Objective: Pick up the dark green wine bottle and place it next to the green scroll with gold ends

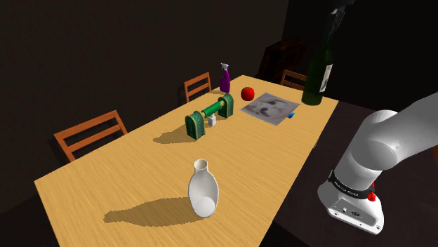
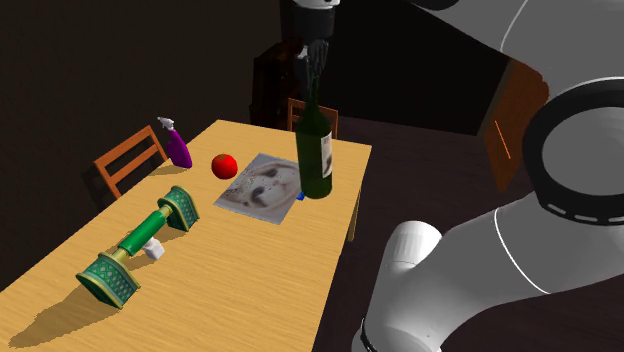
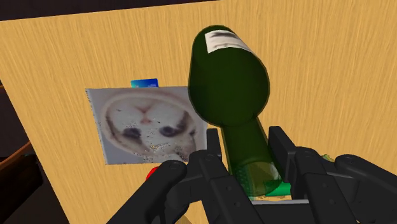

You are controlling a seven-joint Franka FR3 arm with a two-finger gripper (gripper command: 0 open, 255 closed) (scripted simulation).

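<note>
**Holding the bottle by its neck**

My gripper [image 3: 247, 154] is closed on the bottle [image 3: 232, 83]. The fingers [image 3: 283, 149] clasp its neck from both sides, and the body hangs upright below me. It is at the far end of the table [image 2: 200, 300], just beside a corner of the mat [image 2: 258, 185] and well apart from the scroll [image 2: 140, 243]. I cannot tell whether its base touches the wood.

The bottle is dark green and glossy, with a pale label on its side and rounded shoulders narrowing to a slim neck. The scroll is a green roller between two ornate green ends edged in gold, lying flat with a small white block [image 2: 154, 250] just beside it. The mat is a thin grey square printed with a cat's face. Near it sit a red ball [image 2: 224, 165] and a purple sprayer [image 2: 177, 146] with a white head. A white vase [image 1: 203, 189], round-bellied and narrow-necked, stands at the near end.

The table is long, of light wood with a fine grain. Brown wooden chairs [image 1: 90, 132] line one side. The walls and floor around it are dark.
</note>
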